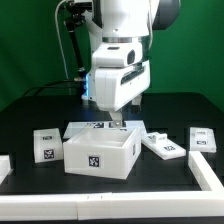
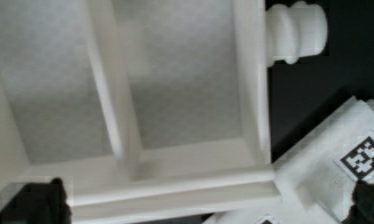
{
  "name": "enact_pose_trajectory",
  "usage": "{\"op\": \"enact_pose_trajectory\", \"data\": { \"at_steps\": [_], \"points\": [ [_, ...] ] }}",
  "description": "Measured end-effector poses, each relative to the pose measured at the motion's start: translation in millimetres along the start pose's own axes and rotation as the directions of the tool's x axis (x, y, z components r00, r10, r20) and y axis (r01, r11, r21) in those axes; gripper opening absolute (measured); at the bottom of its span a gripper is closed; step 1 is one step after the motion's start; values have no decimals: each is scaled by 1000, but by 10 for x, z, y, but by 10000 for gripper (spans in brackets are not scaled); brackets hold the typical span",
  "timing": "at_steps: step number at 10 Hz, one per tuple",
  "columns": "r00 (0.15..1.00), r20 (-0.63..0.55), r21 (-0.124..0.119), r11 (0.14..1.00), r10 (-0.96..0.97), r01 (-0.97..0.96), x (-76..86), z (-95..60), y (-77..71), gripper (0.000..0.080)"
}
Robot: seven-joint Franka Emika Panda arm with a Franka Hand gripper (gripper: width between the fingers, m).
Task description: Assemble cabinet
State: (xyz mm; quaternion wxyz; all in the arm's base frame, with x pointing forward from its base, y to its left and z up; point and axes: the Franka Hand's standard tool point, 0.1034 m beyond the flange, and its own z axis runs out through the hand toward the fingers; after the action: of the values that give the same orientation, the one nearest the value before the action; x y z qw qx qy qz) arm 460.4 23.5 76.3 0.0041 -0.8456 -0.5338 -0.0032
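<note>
The cabinet (image 1: 100,150) is a white open-topped box with a marker tag on its front, standing mid-table on the black cloth. My gripper (image 1: 118,120) hangs straight down over its far right rim, fingertips a little above rim height. In the wrist view the cabinet (image 2: 148,100) fills the picture, showing two inner compartments split by a divider. My gripper (image 2: 205,208) is open: one dark finger (image 2: 33,205) shows at one edge, the other barely at the opposite corner. The cabinet's thick rim lies below them, and I see nothing held.
Small white tagged blocks lie around the cabinet: one at the exterior view's left (image 1: 45,145), one flat piece at its right (image 1: 163,145), another farther right (image 1: 203,139). In the wrist view, a ribbed white knob (image 2: 299,30) and a tagged piece (image 2: 353,155) lie beside the cabinet.
</note>
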Motion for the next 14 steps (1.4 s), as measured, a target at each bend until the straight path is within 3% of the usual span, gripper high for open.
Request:
{"op": "enact_pose_trajectory", "data": {
  "at_steps": [4,6,7,9,12,14],
  "points": [
    [1000,-1,0,1000,-5,5,-32,43,-8,798],
    [999,-16,-16,999,-42,42,-91,172,-219,798],
    [999,-14,-10,999,-42,42,-116,197,-260,798],
    [999,-28,-22,999,-38,37,-155,329,-339,798],
    [999,-23,0,1000,-30,30,-177,465,-352,798],
    [999,-24,0,1000,-26,26,-160,480,-324,798]
  ]
}}
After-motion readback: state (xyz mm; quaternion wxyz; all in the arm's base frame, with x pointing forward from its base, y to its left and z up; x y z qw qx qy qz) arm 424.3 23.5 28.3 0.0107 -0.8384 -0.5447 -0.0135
